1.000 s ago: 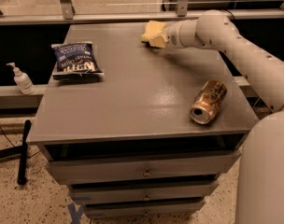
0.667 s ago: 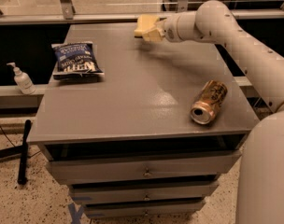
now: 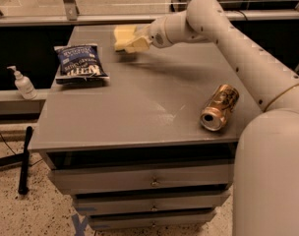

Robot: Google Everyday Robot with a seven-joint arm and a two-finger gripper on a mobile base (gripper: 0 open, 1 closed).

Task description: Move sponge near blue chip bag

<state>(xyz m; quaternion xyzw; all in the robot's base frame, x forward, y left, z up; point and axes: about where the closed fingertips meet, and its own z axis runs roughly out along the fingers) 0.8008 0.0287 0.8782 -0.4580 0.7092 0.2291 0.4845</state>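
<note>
hand grasping sponge | over table rear | right of blue chip bag

One word I can read.
White "KETTLE" on the blue chip bag, ten o'clock; my gripper, twelve o'clock, clasps the sponge.

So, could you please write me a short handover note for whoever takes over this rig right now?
The gripper is shut on the sponge, held over the far part of the table, just right of the blue chip bag.
The bag lies flat near the table's left edge.
Done: sponge grasped.
Left: set it down beside the bag and release.
The gold can lies on its side at the right, uninvolved.
</note>
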